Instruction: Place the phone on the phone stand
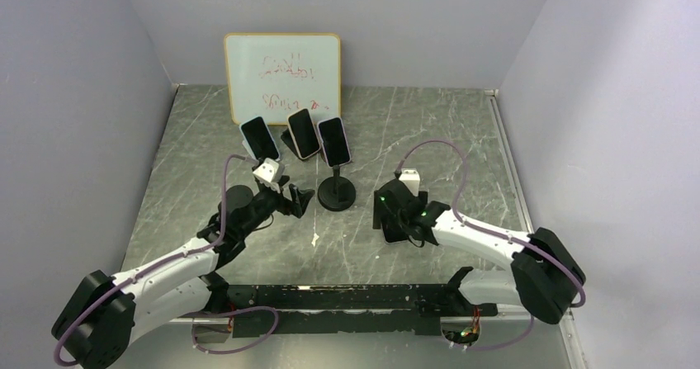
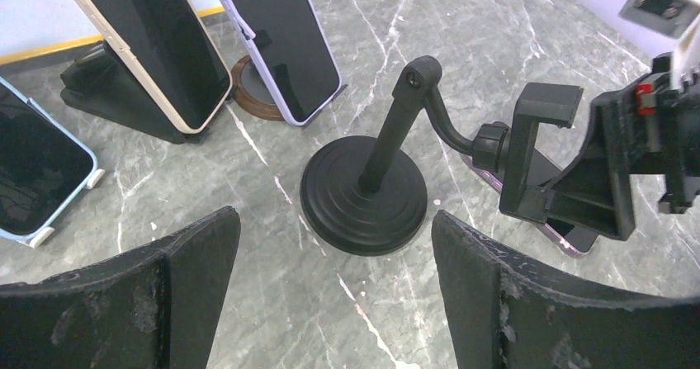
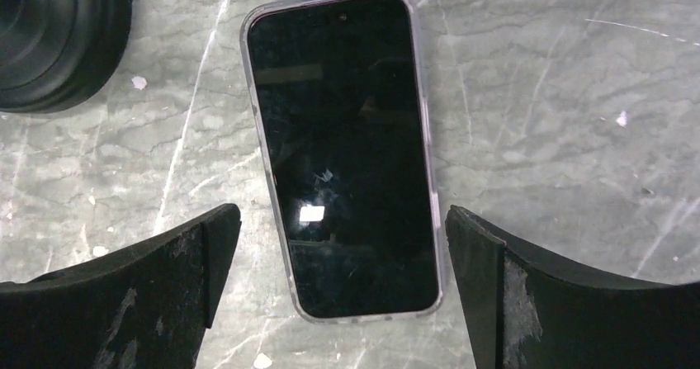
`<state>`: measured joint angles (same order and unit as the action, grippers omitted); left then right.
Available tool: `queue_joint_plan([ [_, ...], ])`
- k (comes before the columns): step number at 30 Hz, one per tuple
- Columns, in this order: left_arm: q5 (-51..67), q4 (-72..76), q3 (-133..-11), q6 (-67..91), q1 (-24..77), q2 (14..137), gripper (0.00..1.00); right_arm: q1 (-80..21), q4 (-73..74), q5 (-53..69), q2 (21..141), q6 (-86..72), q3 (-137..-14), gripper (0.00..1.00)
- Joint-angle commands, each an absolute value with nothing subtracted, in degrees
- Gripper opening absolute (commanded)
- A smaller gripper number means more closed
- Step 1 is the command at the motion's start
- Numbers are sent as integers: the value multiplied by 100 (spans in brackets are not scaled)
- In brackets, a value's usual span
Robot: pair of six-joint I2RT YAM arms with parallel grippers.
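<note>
My right hand hangs released, straddling the phone, which lies flat and screen-up on the worktop just right of the stand, lined up to pinch its long edges. My left hand, also released, faces the stand, likely to brace it.

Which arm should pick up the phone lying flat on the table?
Right. The right end effector, open, hangs directly over the flat phone; the left end effector faces the empty black phone stand instead.

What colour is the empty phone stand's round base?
The base is matte black; the left wrist view shows it best.
</note>
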<state>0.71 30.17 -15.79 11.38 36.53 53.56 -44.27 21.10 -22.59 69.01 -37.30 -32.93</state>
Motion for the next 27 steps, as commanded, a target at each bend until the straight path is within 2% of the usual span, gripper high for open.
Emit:
queue_joint_plan([
  [1,262,2931,-1546,1146,3703,5274,89,-4351,1641,-2104,7271,-3552,-3200,100],
  [10,336,3111,-1538,1200,3709,5527,89,-4353,1472,-2192,7563,-3541,-3099,100],
  [15,403,3272,-1497,1292,3708,5734,89,-4354,1531,-2300,7669,-3618,-3116,93],
  [20,452,3398,-1435,1414,3708,5842,88,-4361,1742,-2484,7823,-3783,-3221,82],
  [23,482,3439,-1378,1474,3706,5841,88,-4403,1857,-2483,8045,-3878,-3313,73],
  [25,504,3460,-1335,1517,3708,5820,88,-4471,1909,-2487,8160,-3925,-3346,63],
  [27,551,3512,-1277,1594,3709,5829,88,-4568,1922,-2496,8199,-3984,-3340,58],
])
